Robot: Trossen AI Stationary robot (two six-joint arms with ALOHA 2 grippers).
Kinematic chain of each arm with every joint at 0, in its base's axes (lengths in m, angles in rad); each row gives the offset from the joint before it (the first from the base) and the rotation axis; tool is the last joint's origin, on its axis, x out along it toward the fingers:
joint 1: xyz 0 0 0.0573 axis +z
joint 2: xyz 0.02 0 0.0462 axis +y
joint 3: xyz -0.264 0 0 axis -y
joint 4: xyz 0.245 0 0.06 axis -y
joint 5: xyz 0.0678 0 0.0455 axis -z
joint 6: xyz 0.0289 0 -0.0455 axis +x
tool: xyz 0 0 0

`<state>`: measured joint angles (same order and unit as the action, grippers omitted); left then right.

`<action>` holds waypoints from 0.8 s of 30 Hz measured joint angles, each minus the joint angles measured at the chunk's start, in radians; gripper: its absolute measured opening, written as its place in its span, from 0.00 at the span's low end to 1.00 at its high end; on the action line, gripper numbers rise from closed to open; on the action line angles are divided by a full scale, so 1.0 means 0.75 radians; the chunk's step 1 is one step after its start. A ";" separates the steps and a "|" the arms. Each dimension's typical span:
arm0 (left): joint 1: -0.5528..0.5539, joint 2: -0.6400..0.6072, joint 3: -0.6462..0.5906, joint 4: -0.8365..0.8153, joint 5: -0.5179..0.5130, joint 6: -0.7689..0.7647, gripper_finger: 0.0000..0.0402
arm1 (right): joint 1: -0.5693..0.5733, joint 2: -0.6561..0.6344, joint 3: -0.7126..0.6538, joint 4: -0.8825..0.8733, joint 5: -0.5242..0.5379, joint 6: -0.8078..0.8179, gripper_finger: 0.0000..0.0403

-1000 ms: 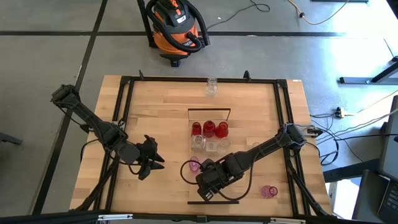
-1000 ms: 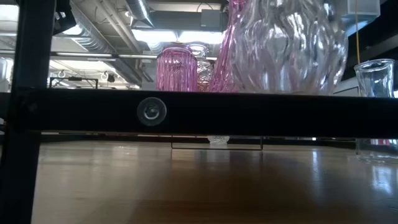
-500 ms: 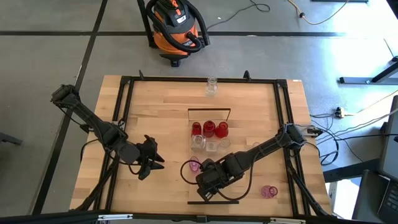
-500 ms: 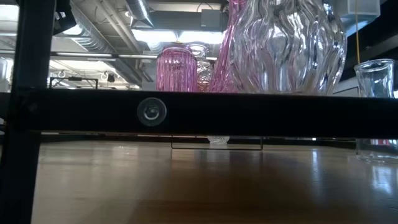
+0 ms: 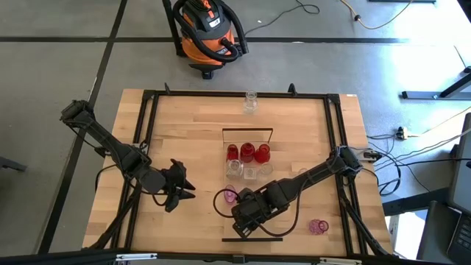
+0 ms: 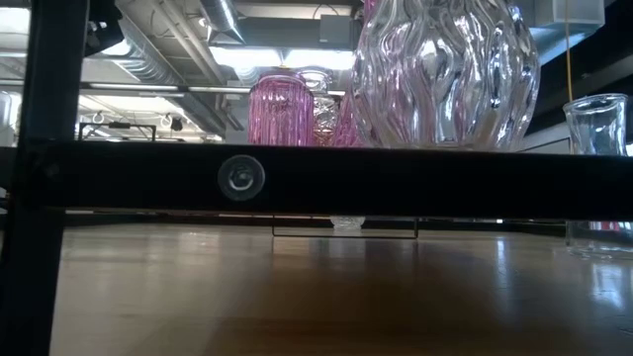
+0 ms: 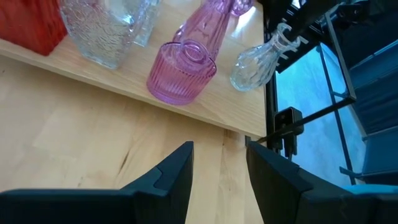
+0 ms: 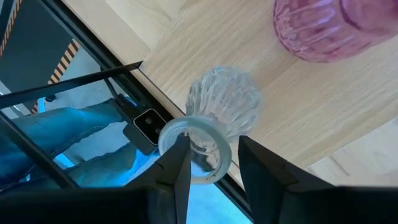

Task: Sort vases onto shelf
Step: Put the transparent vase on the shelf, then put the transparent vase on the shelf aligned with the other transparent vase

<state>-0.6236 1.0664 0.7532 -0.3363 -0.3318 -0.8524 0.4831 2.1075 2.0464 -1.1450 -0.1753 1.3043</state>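
High view first: right gripper (image 5: 246, 213) down over the near end of the shelf (image 5: 250, 184). Left gripper (image 5: 176, 190) parked over bare table (image 5: 184, 125) well to the side, probably just out of the way. Red vases (image 5: 246, 152) lined up at the shelf's far end with clear ones next in line, so looks sorted by colour.

Low view: fat clear vase (image 6: 445, 69) upright on the shelf right over the black end frame (image 6: 316, 178), pink ribbed vase (image 6: 280, 109) behind it. No grippers to see here.

Left wrist view: jaws apart, nothing between them, aimed at the same shelf end. Waiting, by the look of it.

Right wrist view: fingers (image 8: 180, 168) either side of the clear vase's neck, parted, with a sliver of gap on one side. Reads as let go rather than pinching. Base flat on the wood close to the end edge, so best lifted off straight, no sideways nudge.
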 joint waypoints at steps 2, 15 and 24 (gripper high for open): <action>0.007 0.000 0.000 0.000 0.000 -0.001 0.36 | 0.000 0.000 0.000 0.000 -0.003 0.000 0.29; 0.032 -0.001 0.000 0.050 -0.023 -0.010 0.36 | 0.000 -0.107 0.001 -0.086 0.059 -0.001 0.29; 0.075 -0.001 0.001 0.052 -0.034 0.124 0.36 | 0.001 -0.212 0.001 -0.116 0.227 0.017 0.29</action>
<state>-0.5670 1.0660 0.7536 -0.2974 -0.3571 -0.7594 0.4835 1.9488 2.0468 -1.2320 -0.0050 1.3170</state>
